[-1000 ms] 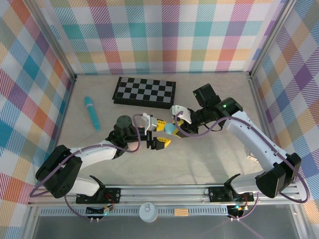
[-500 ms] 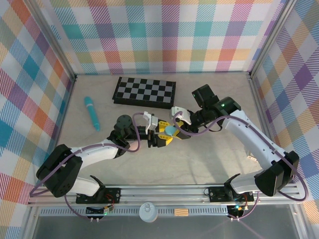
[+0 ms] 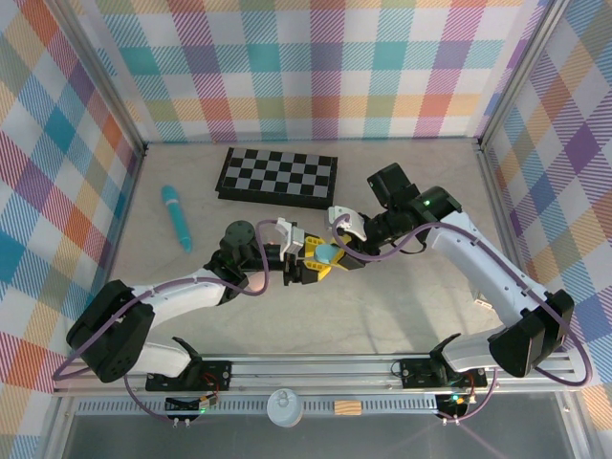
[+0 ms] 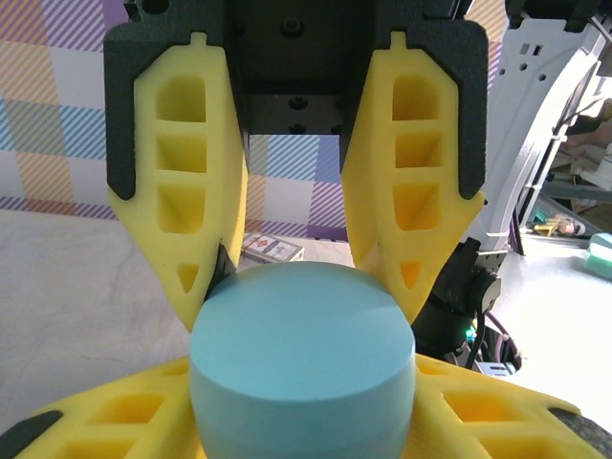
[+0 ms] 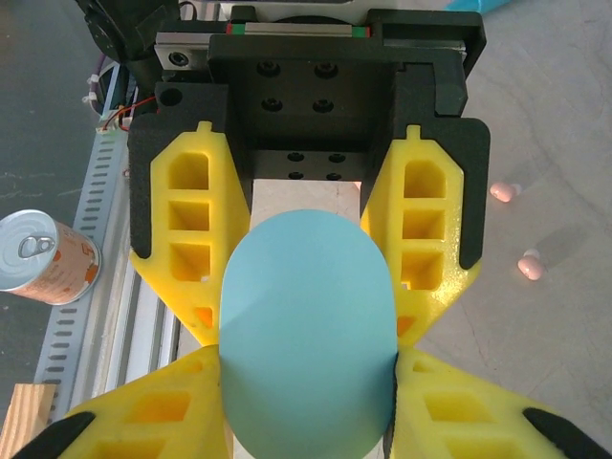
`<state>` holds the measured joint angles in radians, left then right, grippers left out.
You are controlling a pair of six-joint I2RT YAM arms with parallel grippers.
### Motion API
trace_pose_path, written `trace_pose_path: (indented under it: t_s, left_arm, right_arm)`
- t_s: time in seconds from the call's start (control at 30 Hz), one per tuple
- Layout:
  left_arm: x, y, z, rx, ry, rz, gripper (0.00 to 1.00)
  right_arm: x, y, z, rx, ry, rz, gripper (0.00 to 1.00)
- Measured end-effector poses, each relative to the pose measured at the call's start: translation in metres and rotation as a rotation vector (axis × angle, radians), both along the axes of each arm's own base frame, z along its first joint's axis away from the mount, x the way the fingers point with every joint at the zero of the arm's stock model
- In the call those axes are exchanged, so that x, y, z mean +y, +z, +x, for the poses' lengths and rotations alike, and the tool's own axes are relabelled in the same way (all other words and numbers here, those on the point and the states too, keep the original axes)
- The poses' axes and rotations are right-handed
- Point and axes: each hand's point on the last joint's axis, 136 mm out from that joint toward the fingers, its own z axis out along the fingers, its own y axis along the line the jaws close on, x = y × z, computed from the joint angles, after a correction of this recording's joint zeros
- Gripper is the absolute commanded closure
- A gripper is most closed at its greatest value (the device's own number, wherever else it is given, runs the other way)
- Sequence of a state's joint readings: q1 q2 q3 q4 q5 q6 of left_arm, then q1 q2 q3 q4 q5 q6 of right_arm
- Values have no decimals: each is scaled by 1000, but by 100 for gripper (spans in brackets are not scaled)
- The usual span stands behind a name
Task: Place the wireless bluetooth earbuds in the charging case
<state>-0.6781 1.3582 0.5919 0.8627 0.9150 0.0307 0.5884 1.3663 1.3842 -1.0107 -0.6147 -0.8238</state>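
Case (image 3: 327, 252) between left tool (image 3: 313, 261), right tool (image 3: 337, 247)

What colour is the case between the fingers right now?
The charging case is light blue, plain with no pattern. It shows best in the right wrist view.

Arms (image 3: 182, 296) tip-to-tip, jaws seemingly clamped.

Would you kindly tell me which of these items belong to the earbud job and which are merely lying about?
Job in hand: light-blue charging case; pink earbud; second pink earbud.
Lying about: chessboard; teal stick; can.
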Motion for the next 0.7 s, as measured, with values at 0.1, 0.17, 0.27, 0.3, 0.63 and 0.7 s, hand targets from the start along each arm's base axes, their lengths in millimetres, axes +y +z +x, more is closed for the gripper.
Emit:
trace_pose_path:
  t_s: [0.1, 0.17, 0.27, 0.3, 0.63, 0.7]
  left_arm:
    - [0, 0, 0, 1, 0, 1, 57]
    - [0, 0, 0, 3, 1, 2, 59]
    - [1, 0, 0, 11, 3, 6, 60]
    - [1, 0, 0, 15, 3, 6, 60]
    - [0, 2, 1, 42, 7, -6, 56]
    - [0, 2, 1, 50, 6, -8, 56]
  right_arm:
    - [0, 0, 0, 0, 0, 0, 73]
    - [0, 0, 0, 1, 0, 1, 73]
    - [0, 0, 0, 2, -2, -1, 73]
    - [0, 0, 0, 3, -3, -1, 73]
    - [1, 1, 1, 0, -5, 4, 73]
    - [1, 1, 1, 0, -6, 3, 73]
